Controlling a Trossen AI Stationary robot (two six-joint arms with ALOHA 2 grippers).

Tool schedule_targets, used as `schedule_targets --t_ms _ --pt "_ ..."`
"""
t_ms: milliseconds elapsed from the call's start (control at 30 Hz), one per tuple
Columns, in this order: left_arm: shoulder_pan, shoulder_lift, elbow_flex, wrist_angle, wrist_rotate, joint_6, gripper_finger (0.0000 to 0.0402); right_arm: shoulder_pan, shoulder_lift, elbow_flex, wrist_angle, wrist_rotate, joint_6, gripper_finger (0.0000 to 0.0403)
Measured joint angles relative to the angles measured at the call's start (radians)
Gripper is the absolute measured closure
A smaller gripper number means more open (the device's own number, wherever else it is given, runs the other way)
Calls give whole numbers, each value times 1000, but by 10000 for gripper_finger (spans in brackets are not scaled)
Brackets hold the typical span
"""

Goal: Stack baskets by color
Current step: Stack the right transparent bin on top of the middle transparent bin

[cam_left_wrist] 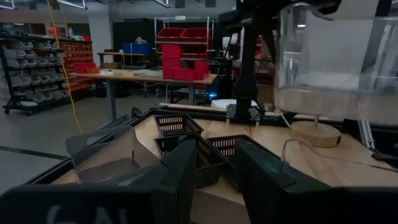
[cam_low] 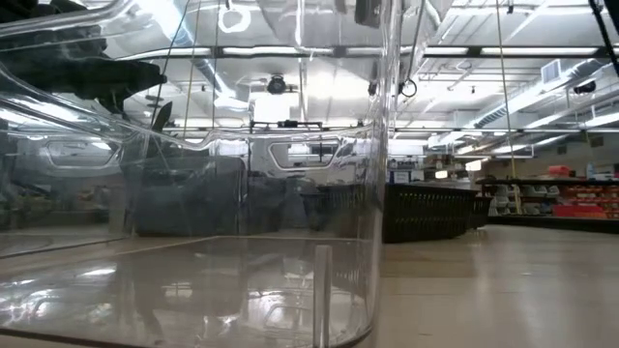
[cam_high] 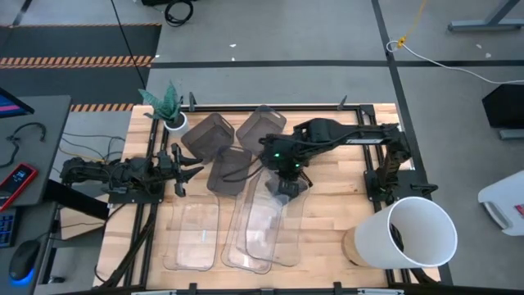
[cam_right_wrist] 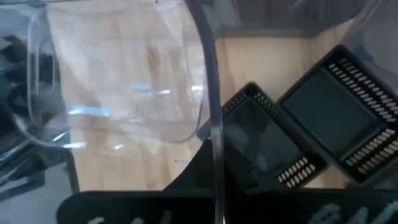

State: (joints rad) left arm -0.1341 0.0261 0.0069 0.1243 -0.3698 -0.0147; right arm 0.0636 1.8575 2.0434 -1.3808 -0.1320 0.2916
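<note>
The right gripper [cam_high: 284,185] hangs over the middle of the counter [cam_high: 336,205], clenched on the rim of a clear basket [cam_high: 270,221]; in its wrist view the thin clear wall [cam_right_wrist: 214,124] runs straight down between its own dark fingers. That basket sits nested or overlapping with a second clear one just beside it, reaching from the gripper toward the near edge of the counter, though through so much clear plastic I cannot tell exactly how the two sit in each other. A third clear basket [cam_high: 193,235] lies apart on the left side, flat on the wood. Behind the right gripper, toward the far edge, are the smoky grey baskets: one [cam_high: 209,135] near the small white plant pot [cam_high: 174,123], one [cam_high: 262,125] beside it, and one [cam_high: 231,170] closer to the middle, just beside the held basket's rim. The left gripper [cam_high: 182,170] waits at the left side of the counter, its fingers parted and holding nothing. Its wrist view shows black slatted baskets [cam_left_wrist: 205,155] ahead of it. A lamp with a big white shade stands at the right near corner.
</note>
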Motion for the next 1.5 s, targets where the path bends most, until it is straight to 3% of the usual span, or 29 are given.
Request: schedule_targets --t_ms 333,767,1033,1500 --pt "0 0 0 1 0 0 285 25 192 315 -126 3 -34 400" --pt "0 0 0 1 0 0 285 27 270 279 -71 67 15 400" --pt "0 0 0 2 0 0 285 37 285 273 -42 26 19 400" --pt "0 0 0 2 0 0 285 81 285 254 -41 52 46 399"
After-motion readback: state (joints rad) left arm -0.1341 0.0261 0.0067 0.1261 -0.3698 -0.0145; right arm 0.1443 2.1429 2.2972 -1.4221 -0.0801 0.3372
